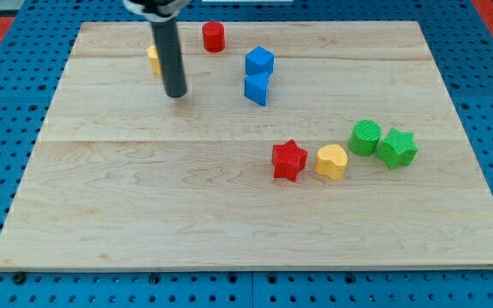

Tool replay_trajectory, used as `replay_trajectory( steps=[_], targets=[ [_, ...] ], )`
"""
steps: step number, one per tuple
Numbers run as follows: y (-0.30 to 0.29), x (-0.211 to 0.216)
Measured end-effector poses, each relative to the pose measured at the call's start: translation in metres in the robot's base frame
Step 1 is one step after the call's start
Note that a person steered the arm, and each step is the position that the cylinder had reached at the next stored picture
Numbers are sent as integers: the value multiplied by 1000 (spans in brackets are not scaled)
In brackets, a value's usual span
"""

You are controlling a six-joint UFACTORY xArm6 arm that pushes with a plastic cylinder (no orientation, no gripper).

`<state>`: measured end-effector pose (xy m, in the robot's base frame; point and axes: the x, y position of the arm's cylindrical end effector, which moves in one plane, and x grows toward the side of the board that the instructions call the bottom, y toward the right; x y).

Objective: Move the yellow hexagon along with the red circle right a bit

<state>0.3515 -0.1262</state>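
Observation:
The yellow hexagon (153, 59) sits near the view's top left, mostly hidden behind my rod. The red circle (213, 37) stands to its right, near the board's top edge. My tip (175, 94) rests on the board just below and to the right of the yellow hexagon, and below-left of the red circle.
A blue cube (259, 62) and a second blue block (257, 88) sit right of the red circle. A red star (288, 160), a yellow heart-like block (332, 161), a green circle (366, 138) and a green star (397, 148) lie in a row at mid-right. The wooden board (144, 214) rests on a blue pegboard.

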Motion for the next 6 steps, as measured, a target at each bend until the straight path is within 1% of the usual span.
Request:
replay_trajectory(
  steps=[1,2,3,4,5,6],
  targets=[
    [-21,-44],
    [1,-80],
    [-6,-78],
    [-59,-81],
    [-44,-114],
    [3,-120]
  ],
)
